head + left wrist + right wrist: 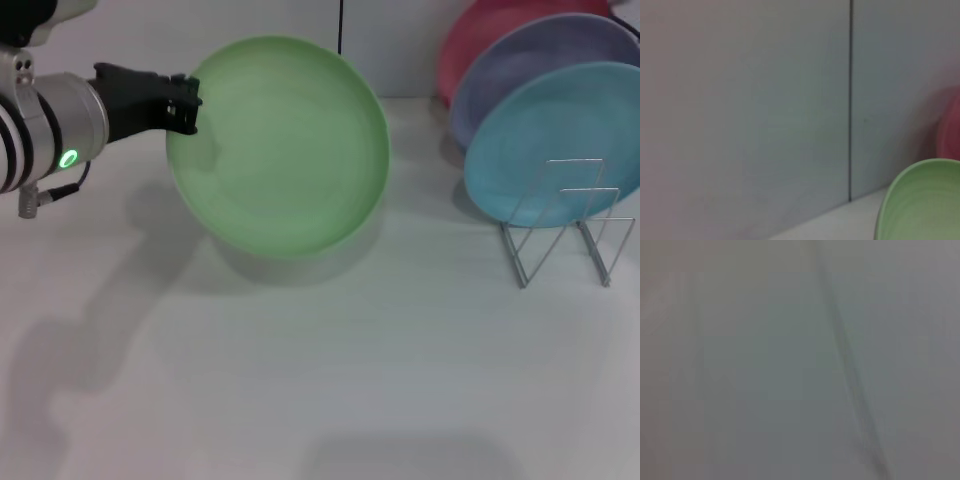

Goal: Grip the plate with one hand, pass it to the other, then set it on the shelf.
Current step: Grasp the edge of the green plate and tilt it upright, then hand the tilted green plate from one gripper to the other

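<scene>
The round light green plate hangs tilted above the white table, its face toward me, at the upper middle of the head view. My left gripper, black on a white and silver arm with a green light, is shut on the plate's left rim. The plate's rim also shows in the left wrist view. The silver wire shelf stands on the table at the right. My right gripper is out of view; the right wrist view shows only a plain grey surface.
A turquoise plate, a lavender plate and a pink plate lean in a row at the back right, in the shelf. A grey wall with a dark vertical seam stands behind the table.
</scene>
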Robot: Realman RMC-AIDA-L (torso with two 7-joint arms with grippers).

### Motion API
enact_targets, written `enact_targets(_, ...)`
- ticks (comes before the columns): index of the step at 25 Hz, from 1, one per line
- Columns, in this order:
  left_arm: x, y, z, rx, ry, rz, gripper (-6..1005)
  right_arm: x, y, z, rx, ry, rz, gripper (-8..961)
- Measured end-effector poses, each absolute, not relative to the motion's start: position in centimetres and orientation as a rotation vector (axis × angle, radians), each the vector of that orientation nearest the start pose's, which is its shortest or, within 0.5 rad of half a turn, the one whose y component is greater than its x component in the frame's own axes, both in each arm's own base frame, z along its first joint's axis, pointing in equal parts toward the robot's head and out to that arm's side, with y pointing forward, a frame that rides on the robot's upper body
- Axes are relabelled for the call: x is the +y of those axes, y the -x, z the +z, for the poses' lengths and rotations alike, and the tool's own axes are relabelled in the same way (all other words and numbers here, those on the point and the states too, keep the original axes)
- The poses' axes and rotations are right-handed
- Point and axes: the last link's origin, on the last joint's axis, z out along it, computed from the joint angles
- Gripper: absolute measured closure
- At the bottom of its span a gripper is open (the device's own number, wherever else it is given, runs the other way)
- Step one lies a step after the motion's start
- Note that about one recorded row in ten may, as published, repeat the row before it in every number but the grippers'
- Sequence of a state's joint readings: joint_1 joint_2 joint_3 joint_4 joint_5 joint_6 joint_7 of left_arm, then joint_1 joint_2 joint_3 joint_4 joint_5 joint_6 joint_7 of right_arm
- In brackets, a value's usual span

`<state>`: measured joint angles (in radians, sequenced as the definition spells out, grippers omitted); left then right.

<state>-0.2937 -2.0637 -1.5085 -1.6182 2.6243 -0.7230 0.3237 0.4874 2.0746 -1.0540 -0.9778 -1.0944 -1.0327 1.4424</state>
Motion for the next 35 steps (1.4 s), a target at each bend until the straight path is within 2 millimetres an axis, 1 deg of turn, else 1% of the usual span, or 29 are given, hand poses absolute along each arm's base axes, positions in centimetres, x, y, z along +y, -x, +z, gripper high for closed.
enact_targets(2,37.8,15.1,2.8,-0.662,2.095,-0.262,970,41.1,-14.9,9.7,0.556,2.132,1.079,156)
enact_targets(4,37.9,15.4,2.7,-0.667,2.091,-0.263,969,40.8,-14.0,10.0,0.652,2.199,0.927,156)
enact_targets(5,37.9,15.5,2.6,-0.670,2.089,-0.264,969,40.7,-13.4,10.3,0.728,2.228,0.836,156)
enact_targets(6,37.8,15.7,2.5,-0.675,2.088,-0.264,969,40.5,-13.2,10.5,0.814,2.246,0.749,156)
enact_targets(9,37.5,15.9,1.6,-0.674,2.097,-0.276,969,39.9,-14.1,10.8,1.094,2.247,0.540,156)
enact_targets(11,37.1,15.9,0.8,-0.662,2.106,-0.292,970,39.6,-14.7,11.2,1.230,2.237,0.453,156)
enact_targets(15,36.8,15.8,0.1,-0.655,2.118,-0.296,970,39.5,-14.3,11.6,1.306,2.320,0.341,155)
enact_targets(19,36.7,15.5,-0.2,-0.654,2.128,-0.308,970,40.1,-14.1,11.7,1.339,2.356,0.247,155)
enact_targets(21,36.8,15.4,-0.2,-0.656,2.129,-0.318,969,40.5,-14.0,11.4,1.338,2.375,0.218,155)
enact_targets(28,36.8,14.8,0.0,-0.656,2.129,-0.347,969,41.5,-13.5,10.2,1.302,2.434,0.203,156)
enact_targets(35,36.7,14.4,0.3,-0.646,2.125,-0.367,969,43.0,-13.5,9.3,1.264,2.425,0.169,168)
